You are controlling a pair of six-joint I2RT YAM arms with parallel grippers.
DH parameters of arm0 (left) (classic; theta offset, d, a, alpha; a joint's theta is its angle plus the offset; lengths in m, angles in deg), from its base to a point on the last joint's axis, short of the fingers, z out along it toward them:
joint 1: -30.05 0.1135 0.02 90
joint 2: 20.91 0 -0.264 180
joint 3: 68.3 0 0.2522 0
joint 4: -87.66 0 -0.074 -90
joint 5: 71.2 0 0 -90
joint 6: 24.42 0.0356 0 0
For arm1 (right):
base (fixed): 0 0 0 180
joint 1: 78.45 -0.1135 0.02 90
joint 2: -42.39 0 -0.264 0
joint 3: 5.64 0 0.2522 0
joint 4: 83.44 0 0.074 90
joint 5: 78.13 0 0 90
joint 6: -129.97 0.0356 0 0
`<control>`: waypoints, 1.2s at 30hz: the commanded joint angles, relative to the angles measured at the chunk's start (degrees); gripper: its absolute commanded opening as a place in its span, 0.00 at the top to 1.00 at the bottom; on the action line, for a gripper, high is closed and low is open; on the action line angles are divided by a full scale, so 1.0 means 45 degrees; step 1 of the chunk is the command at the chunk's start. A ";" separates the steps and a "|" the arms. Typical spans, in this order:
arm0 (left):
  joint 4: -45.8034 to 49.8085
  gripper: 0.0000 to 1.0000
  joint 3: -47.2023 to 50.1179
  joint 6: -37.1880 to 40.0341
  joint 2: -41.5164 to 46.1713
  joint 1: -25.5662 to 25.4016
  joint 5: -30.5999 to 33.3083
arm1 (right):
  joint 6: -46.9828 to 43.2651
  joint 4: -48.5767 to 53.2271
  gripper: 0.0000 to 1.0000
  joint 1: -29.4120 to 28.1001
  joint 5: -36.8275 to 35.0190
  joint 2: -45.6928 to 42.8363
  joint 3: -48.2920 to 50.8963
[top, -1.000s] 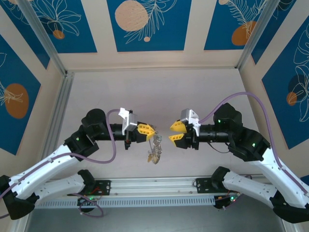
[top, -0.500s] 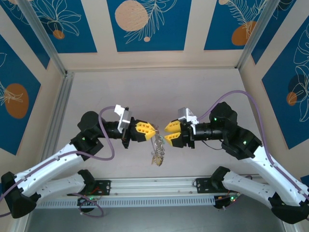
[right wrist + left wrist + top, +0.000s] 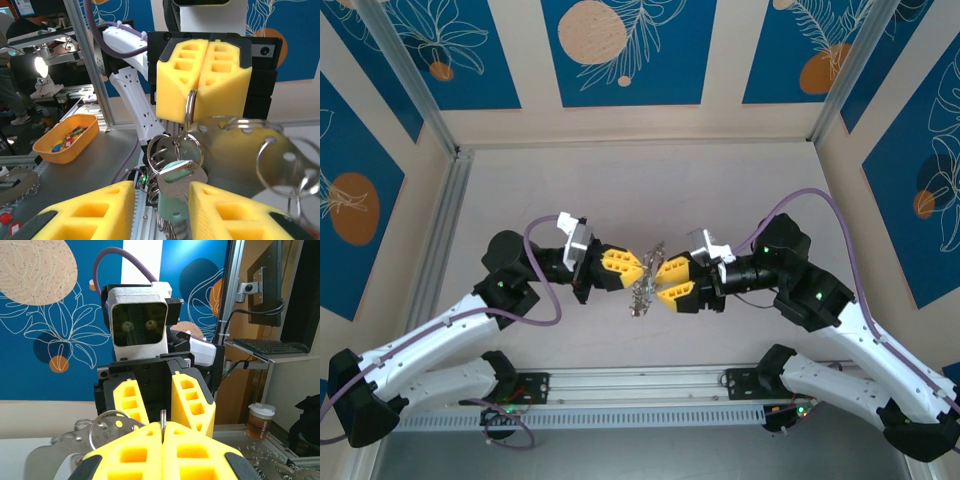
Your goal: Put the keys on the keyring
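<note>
Keyring (image 3: pixel 642 292) hung mid-air between 2 facing grippers: left gripper (image 3: pixel 163 427) clamped shut on it, right gripper (image 3: pixel 665 281) partly open around pale teal key (image 3: pixel 176 175); orange tray (image 3: pixel 86 131) in background.

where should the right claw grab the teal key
Take the teal key by its plastic head, coming level from the right: it dangles free under the keyring pinched by the left claw, between the open fingers of the right claw.
</note>
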 commanded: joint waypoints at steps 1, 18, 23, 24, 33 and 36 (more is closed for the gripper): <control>-0.1138 1.00 0.0070 -0.0308 0.0064 0.0148 -0.0257 | 0.0215 -0.0431 0.67 -0.0138 0.0268 0.0147 0.0107; 0.2688 1.00 -0.0192 0.1678 0.0373 0.0442 0.2360 | 0.0068 0.0878 0.63 -0.0258 -0.2690 0.0113 -0.0076; 0.5276 1.00 -0.0074 0.2542 0.0412 0.0650 0.4388 | 0.0114 0.1980 0.53 -0.0045 -0.7085 -0.0519 0.0329; 0.5846 1.00 -0.0053 0.2656 0.0364 0.0676 0.4847 | 0.0208 0.2002 0.50 0.0025 -0.7667 -0.0676 0.0503; 0.9944 1.00 -0.0778 0.3703 -0.0778 0.0714 0.7552 | 0.1282 0.1525 0.21 0.1087 -1.0005 -0.1711 0.2271; 0.9441 1.00 -0.0949 0.3527 -0.1819 0.0696 0.7373 | 0.1626 0.1848 0.19 0.1924 -1.0356 -0.1816 0.2377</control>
